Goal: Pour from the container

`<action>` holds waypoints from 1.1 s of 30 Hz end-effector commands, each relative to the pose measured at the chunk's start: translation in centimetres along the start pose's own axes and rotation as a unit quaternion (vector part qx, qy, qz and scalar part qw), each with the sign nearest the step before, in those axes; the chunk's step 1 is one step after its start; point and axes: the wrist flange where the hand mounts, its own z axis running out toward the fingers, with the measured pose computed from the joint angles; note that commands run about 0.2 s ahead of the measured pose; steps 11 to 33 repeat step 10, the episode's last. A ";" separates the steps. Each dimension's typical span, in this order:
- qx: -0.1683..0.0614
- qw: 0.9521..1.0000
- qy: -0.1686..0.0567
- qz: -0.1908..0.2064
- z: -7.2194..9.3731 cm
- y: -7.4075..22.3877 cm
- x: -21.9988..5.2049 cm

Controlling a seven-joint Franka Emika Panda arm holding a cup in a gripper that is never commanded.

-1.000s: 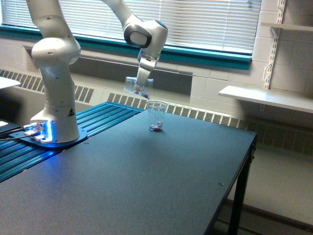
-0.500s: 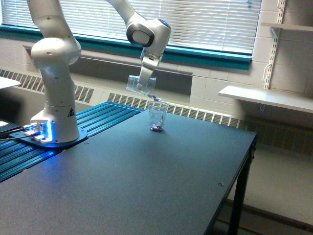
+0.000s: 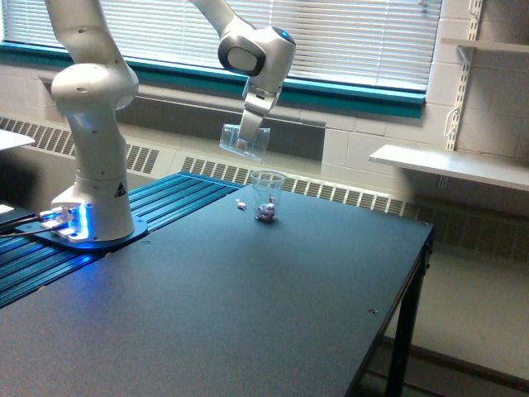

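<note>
**Robot arm lifts tilted tub above a plastic cup**

Since the earlier frames, the container has risen and drifted toward the exterior view's right, and a small pale piece now lies on the table, where none lay before. Held by the gripper, the clear squarish tub hangs in the air, tipped at an angle, with something pinkish showing faintly through its wall. The gripper's fingers are closed on the tub, though the fingertips themselves are too small to make out clearly.

Below the tub, at about its 5 o'clock, a small clear tapered cup stands upright on the dark table. A few pinkish and dark pieces sit in the bottom of the cup. The stray piece rests on the tabletop just beside the cup, at its 9 o'clock, not touching it.

At the 9 o'clock side of the scene, the white robot arm rises from a base lit with blue light. Window blinds fill the background at 12 o'clock, and a white wall shelf sits at 3 o'clock.
</note>
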 end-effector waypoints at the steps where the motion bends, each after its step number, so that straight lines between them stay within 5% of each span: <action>1: -0.002 1.000 0.004 0.004 0.1 0.4 0.5; 9: -0.009 1.000 0.024 0.004 0.6 0.5 0.7; 33: -0.009 1.000 0.025 0.004 0.6 0.5 0.7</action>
